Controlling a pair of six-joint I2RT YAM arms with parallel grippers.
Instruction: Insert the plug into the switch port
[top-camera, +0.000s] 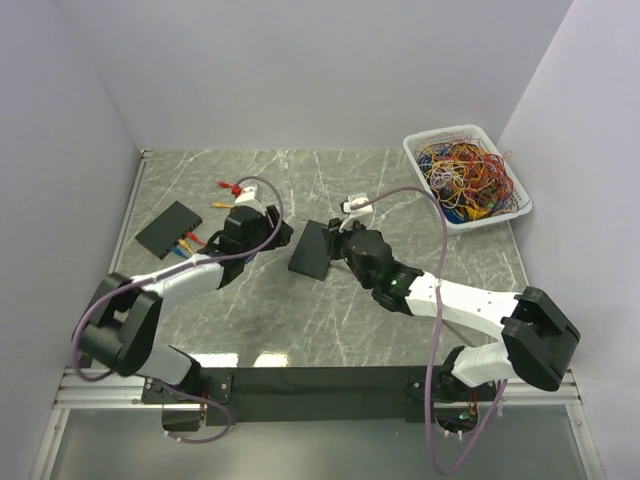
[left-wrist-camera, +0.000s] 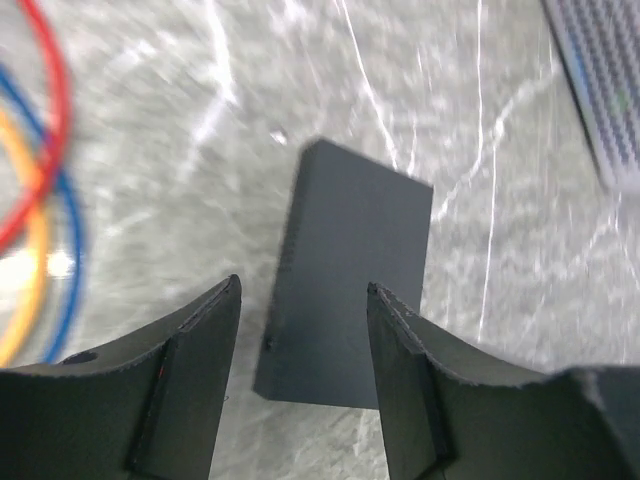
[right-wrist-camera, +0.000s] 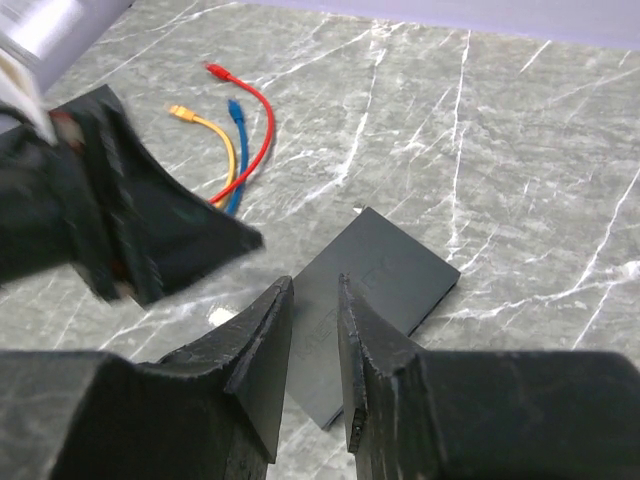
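Note:
A flat black switch box (top-camera: 312, 248) lies at the table's middle; it also shows in the left wrist view (left-wrist-camera: 350, 270) and the right wrist view (right-wrist-camera: 385, 275). A second black box (top-camera: 170, 228) lies at the left. Red (right-wrist-camera: 250, 120), orange (right-wrist-camera: 215, 135) and blue (right-wrist-camera: 238, 150) short cables lie between them, each with one end plugged into the left box and the other loose on the table. My left gripper (top-camera: 278, 232) (left-wrist-camera: 303, 290) is open and empty, just left of the middle box. My right gripper (top-camera: 335, 235) (right-wrist-camera: 315, 285) hovers over that box, jaws narrowly apart and holding nothing.
A white basket (top-camera: 415, 150) full of tangled coloured wires stands at the back right; its wall shows in the left wrist view (left-wrist-camera: 600, 90). Grey walls close in the table on three sides. The two grippers are close together over the middle box.

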